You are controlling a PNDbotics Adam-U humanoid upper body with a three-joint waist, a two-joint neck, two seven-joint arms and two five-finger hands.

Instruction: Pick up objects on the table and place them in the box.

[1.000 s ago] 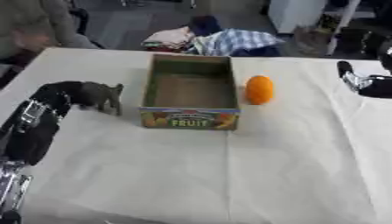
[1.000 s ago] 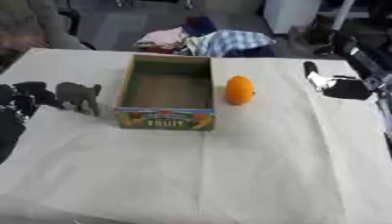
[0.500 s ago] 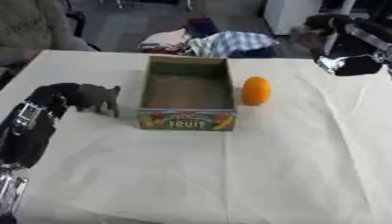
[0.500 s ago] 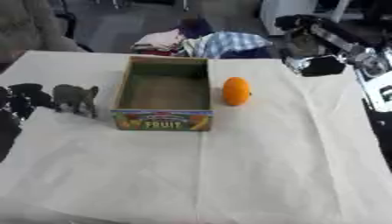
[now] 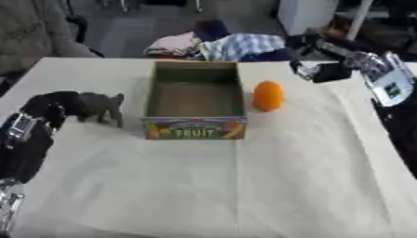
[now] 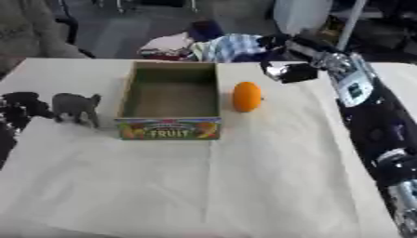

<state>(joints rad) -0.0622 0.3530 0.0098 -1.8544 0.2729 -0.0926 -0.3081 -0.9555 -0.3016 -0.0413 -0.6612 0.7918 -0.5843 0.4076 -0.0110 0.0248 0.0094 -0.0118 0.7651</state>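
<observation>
Cloth covers the bench (image 5: pixel 244 195), where the right hand (image 6: pixel 286 69) has swung in near the far edge toward the orange (image 6: pixel 246 96) beside the empty box (image 5: pixel 194 100), its fingers spread wide open, while the left hand (image 5: pixel 50 106) curls at the toy elephant (image 5: pixel 104 106).

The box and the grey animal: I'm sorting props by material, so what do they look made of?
The box looks like matte cardboard: plain green inside walls and a printed "FRUIT" front. The animal seems to be moulded plastic or rubber, uniformly grey and dull, though the look leaves that open.
</observation>
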